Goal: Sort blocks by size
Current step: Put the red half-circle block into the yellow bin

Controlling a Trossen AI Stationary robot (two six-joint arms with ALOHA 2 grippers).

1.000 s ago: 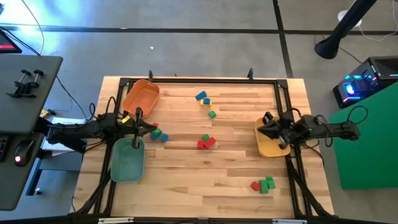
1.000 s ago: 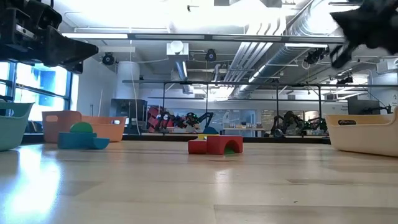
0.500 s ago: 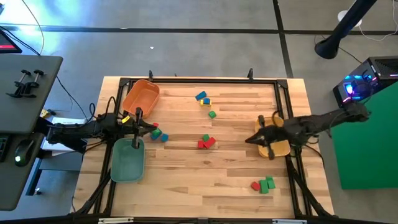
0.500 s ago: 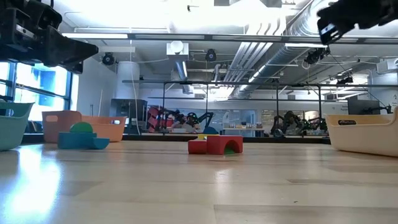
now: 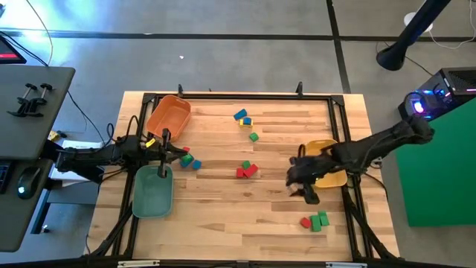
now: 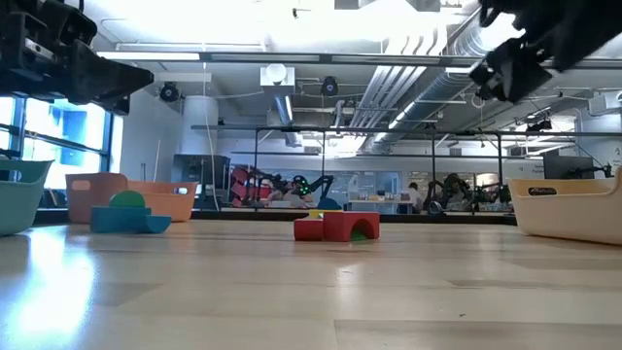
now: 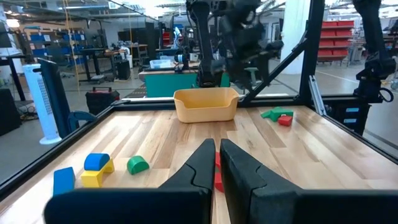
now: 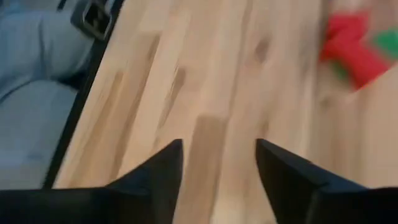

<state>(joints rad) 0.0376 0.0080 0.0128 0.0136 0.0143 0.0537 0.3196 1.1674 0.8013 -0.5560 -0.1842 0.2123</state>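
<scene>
From above, my left gripper (image 5: pixel 181 152) hangs over the left side of the tabletop (image 5: pixel 223 216), between the orange tray (image 5: pixel 168 114) and the teal tray (image 5: pixel 152 191), beside a few blocks (image 5: pixel 190 160). My right gripper (image 5: pixel 296 181) is over bare wood just left of the yellow tray (image 5: pixel 327 173). The blocks lie scattered: a blue, yellow and green group (image 5: pixel 245 122) toward the far side, a red and green cluster (image 5: pixel 247 170) mid-table, and a red and green group (image 5: pixel 316 221) near the front right.

At table height, the red cluster (image 6: pixel 336 227) sits in the middle, a blue and green pair (image 6: pixel 128 214) at the left by the orange tray (image 6: pixel 165 198), and both arms are up above the wood.

Past my left wrist, my left fingers (image 7: pixel 239 168) are pressed together, holding nothing, with a blue, yellow and green group (image 7: pixel 99 169) ahead and the yellow tray (image 7: pixel 206 104) far across.

Past my right wrist, my right fingers (image 8: pixel 289 171) stand well apart and empty over the planks, with red and green blocks (image 8: pixel 354 46) beyond.
</scene>
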